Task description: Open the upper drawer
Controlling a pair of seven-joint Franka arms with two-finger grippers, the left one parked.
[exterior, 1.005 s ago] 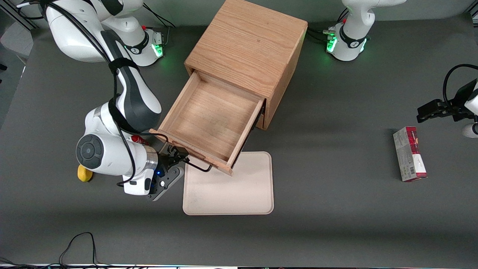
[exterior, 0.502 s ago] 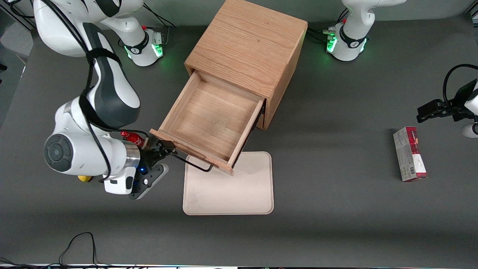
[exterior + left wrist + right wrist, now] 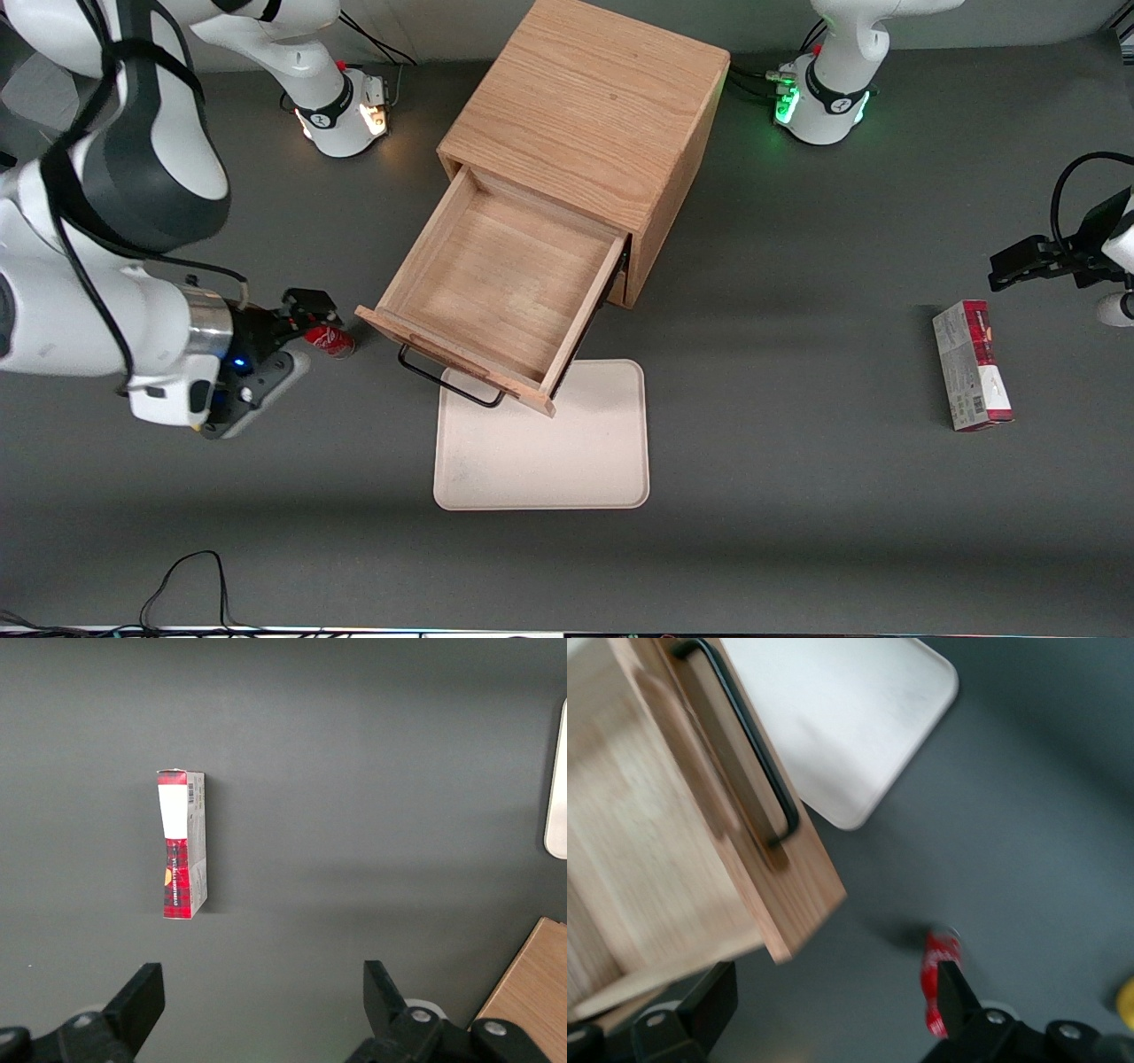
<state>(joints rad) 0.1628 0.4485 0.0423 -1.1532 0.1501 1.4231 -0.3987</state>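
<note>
Clear of the upper drawer [image 3: 500,288], the end effector [image 3: 306,312] gapes wide, holding nothing.

Right arm bent high over the table, forearm roughly level, wrist pointing toward the upper drawer [image 3: 500,297]. Gripper [image 3: 306,321] sits apart from the drawer's black handle [image 3: 447,381], toward the working arm's end of the table (no contact with it). Fingers [image 3: 713,1001] spread wide, holding nothing.
</note>
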